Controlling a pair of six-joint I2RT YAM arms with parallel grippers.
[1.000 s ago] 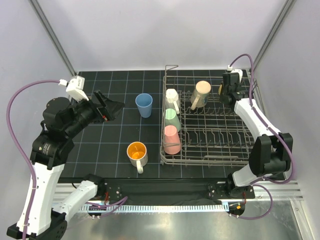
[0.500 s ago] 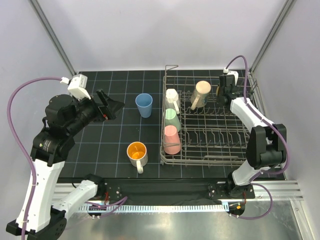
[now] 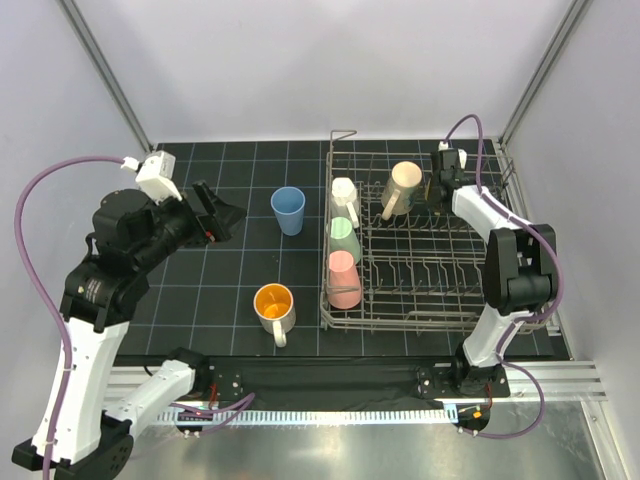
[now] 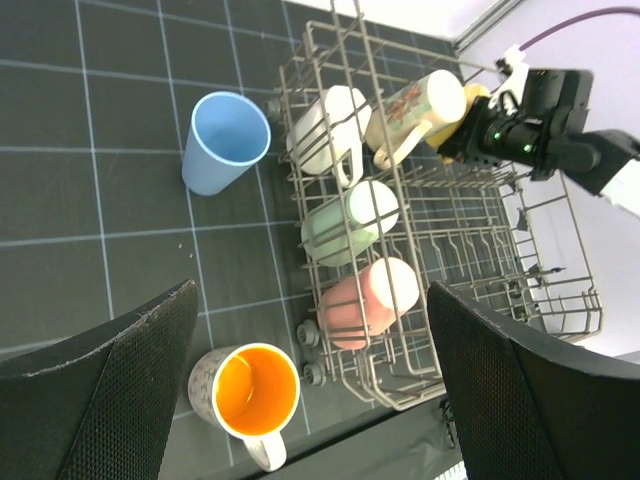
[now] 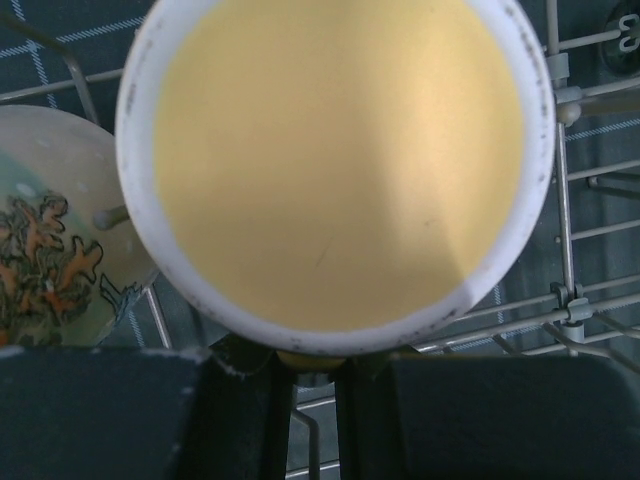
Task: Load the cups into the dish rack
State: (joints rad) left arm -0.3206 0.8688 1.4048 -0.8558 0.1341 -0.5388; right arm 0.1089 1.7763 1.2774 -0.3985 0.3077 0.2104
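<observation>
1. Between the fingers of the right gripper (image 5: 310, 365), pinched close, sits the handle of the yellow cup (image 5: 340, 170), over the far row of the rack (image 3: 470, 290).
2. Just left of it a cream mug (image 3: 403, 183) lies tilted.
3. Well apart, the left gripper (image 3: 228, 218) hangs wide open, with the blue cup (image 3: 288, 210) ahead and the orange-lined mug (image 3: 273, 303) nearer.

The dish rack (image 3: 425, 272) fills the right half of the dark mat (image 3: 190, 290). Along the rack's left side lie a white mug (image 3: 344, 192), a pale green cup (image 3: 344, 238) and a pink cup (image 3: 343, 278). A cream mug (image 3: 404, 182) leans near its far edge, just beside the right gripper (image 3: 438, 185). A blue cup (image 3: 288, 210) and an orange-lined mug (image 3: 273, 304) stand on the mat.
</observation>
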